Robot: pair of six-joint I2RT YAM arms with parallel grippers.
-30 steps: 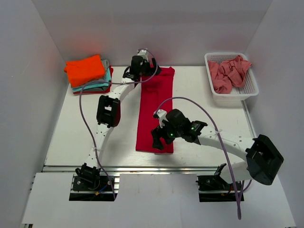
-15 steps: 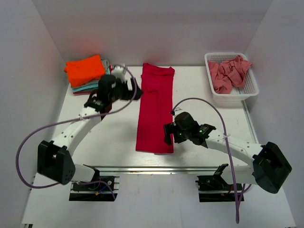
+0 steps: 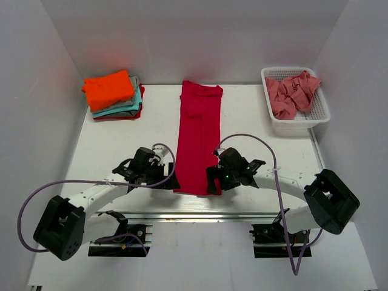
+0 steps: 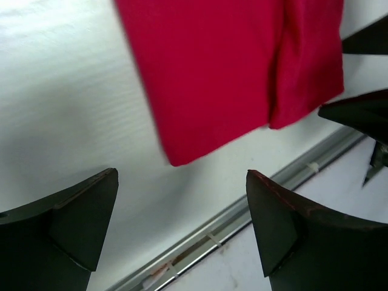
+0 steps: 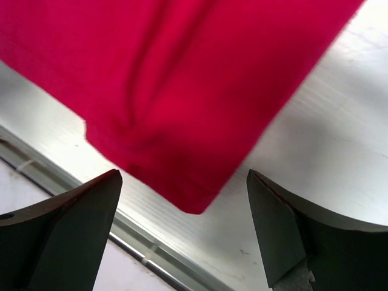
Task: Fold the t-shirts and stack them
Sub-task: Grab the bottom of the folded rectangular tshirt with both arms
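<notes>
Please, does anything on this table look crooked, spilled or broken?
Nothing is spilled or broken. Only the orange shirt, on top of the stack at the far left, lies turned a little against the rest, and the pink shirts in the basket are crumpled, not folded.

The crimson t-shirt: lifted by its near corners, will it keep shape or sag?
The crimson t-shirt probably sags: soft creases run along its folds. Pushed, it would likely bunch rather than slide, being thin cloth lying flat on the table.
</notes>
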